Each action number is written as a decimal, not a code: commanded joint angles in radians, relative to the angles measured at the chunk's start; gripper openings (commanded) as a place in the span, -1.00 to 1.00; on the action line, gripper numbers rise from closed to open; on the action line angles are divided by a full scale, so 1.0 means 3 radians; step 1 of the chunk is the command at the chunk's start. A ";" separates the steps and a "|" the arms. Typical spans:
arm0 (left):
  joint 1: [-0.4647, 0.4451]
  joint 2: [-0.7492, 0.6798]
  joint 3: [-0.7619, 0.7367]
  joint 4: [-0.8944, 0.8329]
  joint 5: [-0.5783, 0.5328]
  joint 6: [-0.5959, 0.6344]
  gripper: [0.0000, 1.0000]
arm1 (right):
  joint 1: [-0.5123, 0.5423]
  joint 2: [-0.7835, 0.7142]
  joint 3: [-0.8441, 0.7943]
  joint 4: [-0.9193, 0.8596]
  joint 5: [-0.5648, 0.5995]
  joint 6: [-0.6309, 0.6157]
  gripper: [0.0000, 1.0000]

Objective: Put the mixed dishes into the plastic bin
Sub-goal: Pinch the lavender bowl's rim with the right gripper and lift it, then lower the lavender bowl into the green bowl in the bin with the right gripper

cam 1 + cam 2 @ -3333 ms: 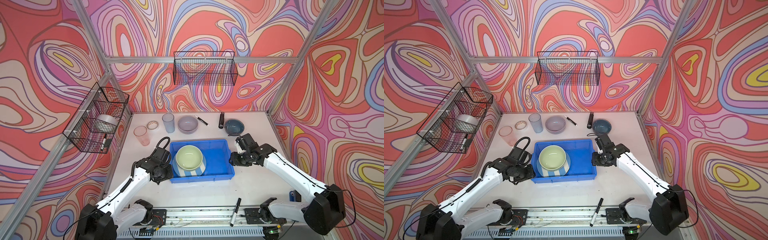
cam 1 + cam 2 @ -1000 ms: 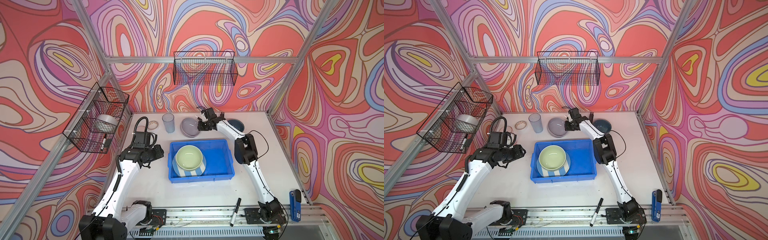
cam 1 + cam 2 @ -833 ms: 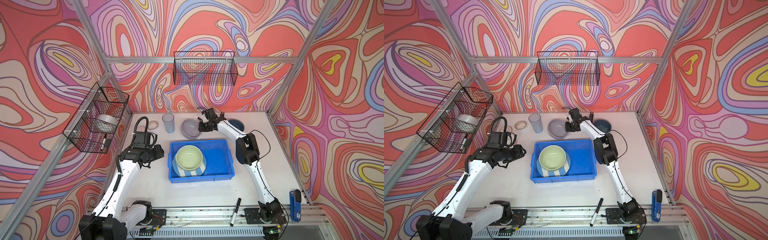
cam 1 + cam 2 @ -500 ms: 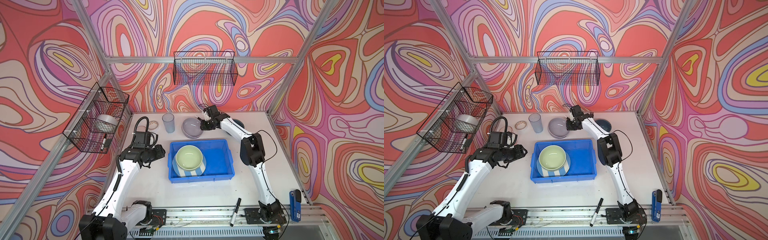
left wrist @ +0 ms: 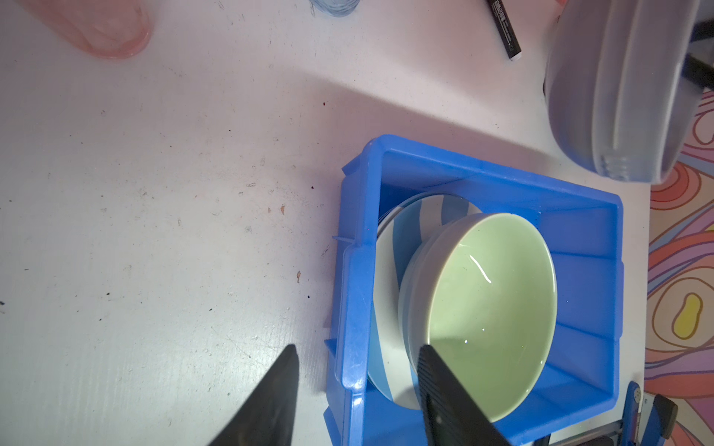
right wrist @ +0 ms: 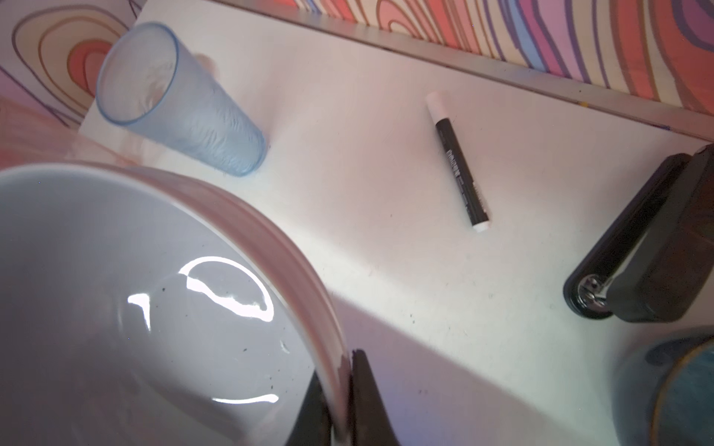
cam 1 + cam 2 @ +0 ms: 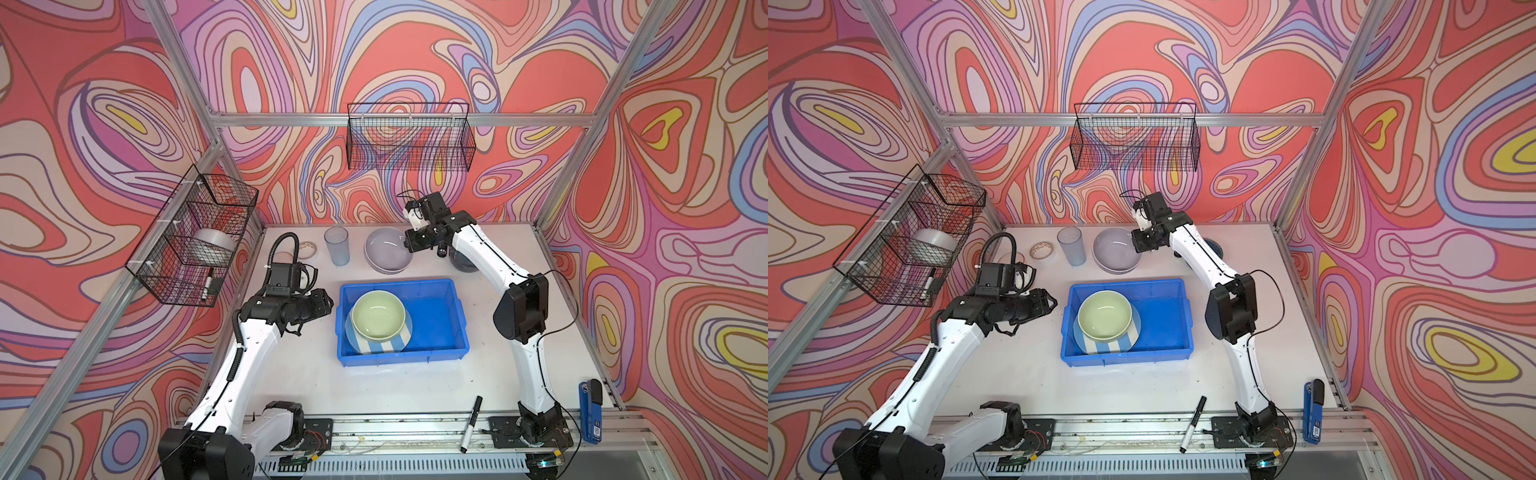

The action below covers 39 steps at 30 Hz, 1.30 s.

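The blue plastic bin (image 7: pixel 415 286) (image 7: pixel 1125 285) holds a green bowl (image 7: pixel 378 313) on a blue-white striped plate (image 7: pixel 382 345). Behind the bin, my right gripper (image 7: pixel 409 245) (image 6: pixel 340 370) is shut on the right rim of the lavender bowl (image 7: pixel 386 249) (image 6: pixel 135 309), which is tilted and lifted. My left gripper (image 7: pixel 330 305) (image 5: pixel 357 351) hangs open and empty over the bin's left wall. A bluish tumbler (image 7: pixel 337 245) stands at the back. The pink tumbler (image 5: pixel 100 27) is mostly hidden behind the left wrist in both top views. The dark blue bowl (image 7: pixel 463 262) is partly behind the right arm.
A tape roll (image 7: pixel 308 249), a black marker (image 6: pixel 459 162) and a black stapler-like tool (image 6: pixel 637 247) lie at the back. A second marker (image 7: pixel 471 424) and a blue stapler (image 7: pixel 591 409) lie by the front rail. Black wire baskets (image 7: pixel 409 137) (image 7: pixel 195 241) hang on the walls.
The right arm's elbow has swung in toward the middle, and the lavender bowl in its grip has risen and tilted a little. The left arm has risen and shifted.
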 commanded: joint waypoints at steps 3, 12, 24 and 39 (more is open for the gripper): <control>0.0025 0.0017 -0.0009 0.0057 0.0017 0.0059 0.06 | 0.0182 -0.0415 0.0330 -0.0535 -0.0054 -0.0295 -1.00; 0.0025 -0.0016 -0.0024 0.0051 -0.0001 0.0032 0.07 | 0.0515 -0.0531 0.0304 -0.0878 0.0053 -0.0346 -1.00; 0.0025 -0.0098 -0.0050 0.0051 -0.0044 0.0043 0.07 | 0.0684 -0.0798 -0.0444 -0.0660 0.0116 -0.0226 -1.00; 0.0025 -0.0099 -0.0060 0.0062 -0.0019 0.0033 0.07 | 0.0773 -0.0804 -0.0907 -0.0333 0.0090 -0.0084 -1.00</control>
